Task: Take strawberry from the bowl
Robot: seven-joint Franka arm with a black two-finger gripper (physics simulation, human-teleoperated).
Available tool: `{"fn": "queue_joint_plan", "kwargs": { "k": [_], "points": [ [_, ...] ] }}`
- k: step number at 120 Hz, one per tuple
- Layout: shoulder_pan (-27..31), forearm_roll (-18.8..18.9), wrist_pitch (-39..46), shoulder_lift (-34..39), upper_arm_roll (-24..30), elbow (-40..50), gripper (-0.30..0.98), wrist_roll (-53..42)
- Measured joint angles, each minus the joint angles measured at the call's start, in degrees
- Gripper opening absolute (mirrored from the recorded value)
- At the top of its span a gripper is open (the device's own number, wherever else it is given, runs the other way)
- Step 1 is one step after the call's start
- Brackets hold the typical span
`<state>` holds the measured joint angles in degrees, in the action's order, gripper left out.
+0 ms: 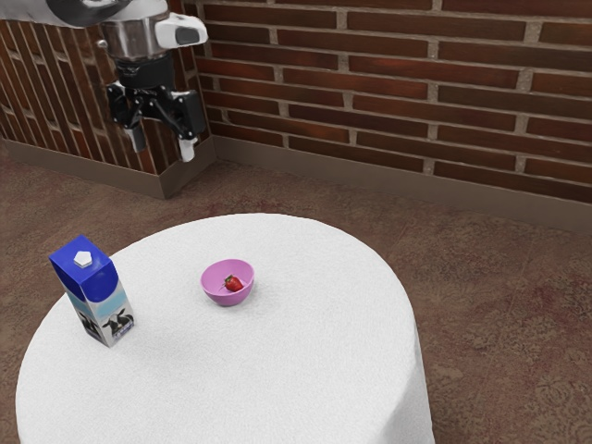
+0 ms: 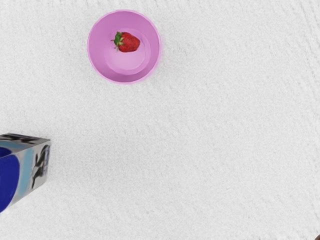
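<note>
Hanging at the upper left of the exterior view, your gripper (image 1: 163, 144) was well apart from the round table (image 1: 277, 379) with its white cloth. You had its fingers (image 1: 187, 149) spread wide, one either side of an open gap, with nothing held between them. Your arm (image 1: 28, 11) came in from the upper left corner of the frame.

The strawberry (image 1: 233, 283) you were after lay inside the pink bowl (image 1: 214, 291), which stood upright on the table, left of the middle of the exterior view. From the wrist camera you looked down into the bowl and could make out the red fruit on its side, green leaves at one end.

You also had a milk carton (image 1: 100, 301) upright at the exterior view's left, blue on top, with a white cap (image 1: 83, 259) and a cow picture low down. It stood apart from the bowl. Behind the table were brown carpet (image 1: 305, 190) and, across the top, a brick wall (image 1: 388, 83).
</note>
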<state>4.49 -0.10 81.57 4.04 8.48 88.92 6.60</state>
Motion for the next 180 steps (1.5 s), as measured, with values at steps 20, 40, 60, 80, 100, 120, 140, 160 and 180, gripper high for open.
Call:
{"fn": "queue_joint_plan", "kwargs": {
  "k": [20,40,60,80,100,120,140,160,180],
  "points": [
    [-7.86,0.0,4.56,-5.34,-0.87,0.69,0.69,0.82],
    [-5.62,-0.52,17.31,-24.7,-6.94,-1.46,0.68,2.87],
    [-6.24,-2.72,26.31,-30.82,-7.61,-2.95,0.69,7.71],
    [-8.38,-5.02,30.95,-25.75,-8.02,6.61,0.69,14.63],
    [-9.02,-7.39,33.04,-24.34,-11.78,9.85,0.68,21.96],
    [-9.88,-9.67,37.32,-27.51,-15.21,11.21,0.69,28.52],
    [-10.51,-11.03,41.94,-28.97,-16.75,11.74,0.63,35.07],
    [-10.43,-11.05,42.51,-30.08,-19.39,12.32,0.43,39.36],
    [-10.77,-10.93,42.99,-33.45,-19.58,9.85,0.35,42.3]
  ]
}}
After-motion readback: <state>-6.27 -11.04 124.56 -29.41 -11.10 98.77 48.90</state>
